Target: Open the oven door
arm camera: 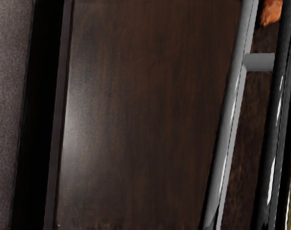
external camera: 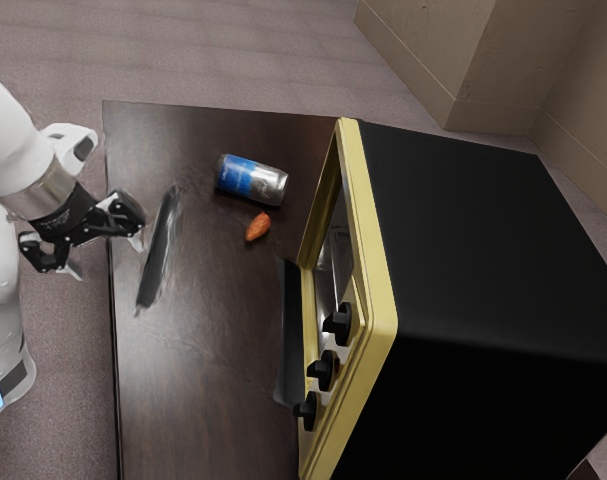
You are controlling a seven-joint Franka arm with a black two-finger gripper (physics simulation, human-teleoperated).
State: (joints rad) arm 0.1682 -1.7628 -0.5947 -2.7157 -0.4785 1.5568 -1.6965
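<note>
At the exterior view's left, your end effector (external camera: 107, 255) is spread wide, beside the worktop's (external camera: 198, 400) left edge. Toward that view's right, the oven door (external camera: 291, 335) is lowered open at the black oven's (external camera: 483, 240) front. Farther back lie a can (external camera: 251, 179) and a small orange item (external camera: 258, 227).

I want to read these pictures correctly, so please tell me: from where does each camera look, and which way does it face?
Exterior view: beside the arm and above, looking down on the table, oven and can; the arm enters from the exterior view's left, its gripper open.
Wrist view: rides with the gripper, facing the tabletop and a long grey bar.
Both share the table and the orange-red piece.
</note>
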